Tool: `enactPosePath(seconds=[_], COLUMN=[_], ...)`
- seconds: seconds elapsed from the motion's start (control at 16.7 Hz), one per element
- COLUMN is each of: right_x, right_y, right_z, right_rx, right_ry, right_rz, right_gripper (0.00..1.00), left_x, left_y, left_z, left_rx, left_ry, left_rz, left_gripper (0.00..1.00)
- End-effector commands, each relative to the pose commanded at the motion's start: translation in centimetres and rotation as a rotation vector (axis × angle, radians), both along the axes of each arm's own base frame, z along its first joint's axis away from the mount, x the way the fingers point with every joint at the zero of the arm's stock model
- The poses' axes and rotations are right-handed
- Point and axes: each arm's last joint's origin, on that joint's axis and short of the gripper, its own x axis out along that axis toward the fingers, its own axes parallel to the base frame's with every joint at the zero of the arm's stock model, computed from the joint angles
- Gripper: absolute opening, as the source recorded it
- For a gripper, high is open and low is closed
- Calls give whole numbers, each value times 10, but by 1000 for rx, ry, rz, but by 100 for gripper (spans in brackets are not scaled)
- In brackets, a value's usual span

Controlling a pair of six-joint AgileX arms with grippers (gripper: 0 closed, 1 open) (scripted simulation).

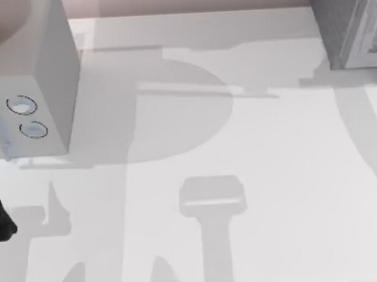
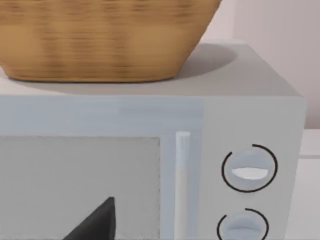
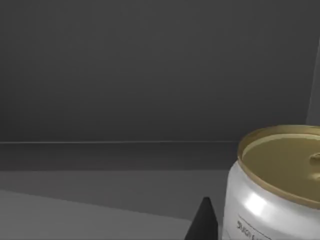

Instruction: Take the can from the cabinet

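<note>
One relation: you have the can [image 3: 277, 185] close beside the right gripper's dark fingertip [image 3: 204, 222], off to one side of it and not between the fingers.
Can's place: it stands inside the cabinet [image 1: 350, 25], on the dim floor of its interior, with the back wall behind it.
Can's axis: upright, gold lid facing up, so you would close on its silver side wall.
Cabinet's place: at the table's [image 1: 253, 175] far right corner in the top view.
Nearer arm: the right one, judging by its wrist camera looking into the cabinet.
Right jaws: you cannot tell whether they stand apart or together.
Left arm: parked facing the light-grey box [image 2: 250, 125] with two dials, at the table's left edge, a wicker basket [image 2: 105, 40] on top.
Left jaws: you cannot tell.
</note>
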Motion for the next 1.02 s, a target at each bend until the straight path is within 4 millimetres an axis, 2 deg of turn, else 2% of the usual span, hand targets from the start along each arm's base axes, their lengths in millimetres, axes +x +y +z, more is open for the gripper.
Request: enactPosePath(seconds=[0.18,0.36,0.48,0.84,1.02], right_x=[-18,-36,-47,-75,-82], right_y=[-8,-16,-21,-34,-38], right_z=[-26,-75,-121,-275,-332], right_rx=[-2,-8,-12,-12,-8], right_ry=[2,29,59,122,96], right_rz=[3,11,17,21,17], right_gripper=[0,0,0,0,0], left_x=[0,0,0,0,0], left_y=[0,0,0,0,0], left_z=[0,0,0,0,0], left_rx=[0,0,0,0,0], left_ry=[0,0,0,0,0], left_rz=[0,0,0,0,0], left_gripper=[100,100,100,100,100])
